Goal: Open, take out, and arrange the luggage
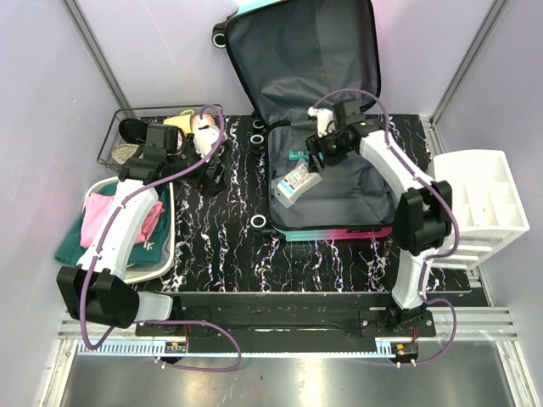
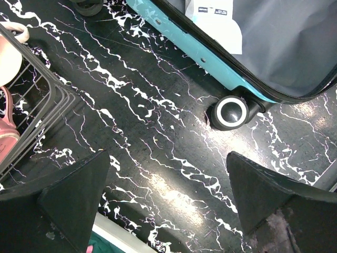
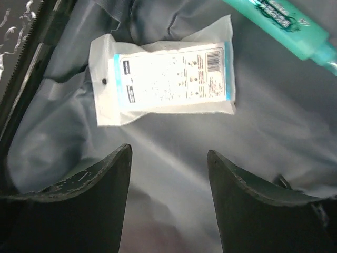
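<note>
1. The luggage [image 1: 339, 203] lay open at the upper centre of the top view. Its lid was propped upright at the back and its base lay flat on the bench [image 1: 221, 246], so the opening step looked done.
2. Taking out seemed partly done. A wire basket [image 1: 110, 144] at upper left held small items, and a white tub [image 1: 172, 242] at lower left held pink and green cloth. Whether these came from the case could not be told.
3. A white packet [image 3: 163, 84] and a teal tube [image 3: 279, 26] lay on the grey lining, not yet taken out.
4. The right claw [image 3: 168, 153] hung over the lining, just below the packet in its wrist view. It was released, with nothing between its fingers.
5. The left claw [image 2: 166, 158] was likewise released and empty. It hung over bare bench between the basket and a luggage wheel [image 2: 230, 112].
6. A white organizer [image 1: 479, 199] stood at the right edge, and its contents could not be made out. Arranging looked unfinished.
</note>
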`<state>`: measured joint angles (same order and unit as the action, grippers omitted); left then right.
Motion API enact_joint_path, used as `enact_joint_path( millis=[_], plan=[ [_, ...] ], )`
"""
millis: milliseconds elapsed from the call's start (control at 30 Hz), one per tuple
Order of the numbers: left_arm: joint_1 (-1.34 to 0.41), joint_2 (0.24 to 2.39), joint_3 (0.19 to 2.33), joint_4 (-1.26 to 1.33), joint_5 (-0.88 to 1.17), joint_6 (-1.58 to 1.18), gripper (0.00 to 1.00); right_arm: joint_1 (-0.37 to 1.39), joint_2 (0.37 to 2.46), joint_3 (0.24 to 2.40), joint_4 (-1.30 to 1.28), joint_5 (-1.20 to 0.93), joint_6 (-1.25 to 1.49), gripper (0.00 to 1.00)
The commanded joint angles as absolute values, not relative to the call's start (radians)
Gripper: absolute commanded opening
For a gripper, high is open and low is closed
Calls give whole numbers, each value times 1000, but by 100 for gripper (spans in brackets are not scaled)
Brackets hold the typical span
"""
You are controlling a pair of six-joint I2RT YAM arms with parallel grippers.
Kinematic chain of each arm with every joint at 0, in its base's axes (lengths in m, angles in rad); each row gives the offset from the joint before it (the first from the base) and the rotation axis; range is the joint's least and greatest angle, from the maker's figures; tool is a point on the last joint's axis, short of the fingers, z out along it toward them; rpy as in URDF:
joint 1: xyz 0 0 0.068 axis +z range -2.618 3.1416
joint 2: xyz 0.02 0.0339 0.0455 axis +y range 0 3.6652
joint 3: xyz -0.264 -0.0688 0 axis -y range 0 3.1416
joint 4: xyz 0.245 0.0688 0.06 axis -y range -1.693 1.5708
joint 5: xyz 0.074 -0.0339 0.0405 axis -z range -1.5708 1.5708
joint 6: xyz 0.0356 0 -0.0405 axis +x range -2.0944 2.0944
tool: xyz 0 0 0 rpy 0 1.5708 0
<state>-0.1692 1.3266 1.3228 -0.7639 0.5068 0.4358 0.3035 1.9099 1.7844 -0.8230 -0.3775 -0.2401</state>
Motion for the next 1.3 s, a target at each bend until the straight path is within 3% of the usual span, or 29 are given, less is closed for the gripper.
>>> enact_joint_path(
  millis=[0,500,633,667,767,800,1067,1267],
  plan=[
    [-172,1307,1348,-749,482,411,99,354,2009,1838,-690,-301,-173,68],
    [-172,1324,1333,-753,479,429,99,445,2261,1911,-629,-221,-284,64],
    [-172,1330,1342,-762,480,446,99,443,2252,1884,-632,-216,-281,44],
    [-172,1330,1350,-764,479,455,99,443,2241,1879,-637,-210,-279,25],
    [-172,1336,1362,-770,482,465,99,443,2162,1845,-649,-192,-285,2],
    [-172,1335,1364,-770,485,469,99,443,2113,1841,-655,-181,-290,0],
    [-172,1338,1379,-756,534,466,99,417,1850,1839,-775,-85,-261,0],
    [-172,1336,1376,-729,561,450,99,241,1586,1809,-914,-48,-261,0]
  ],
)
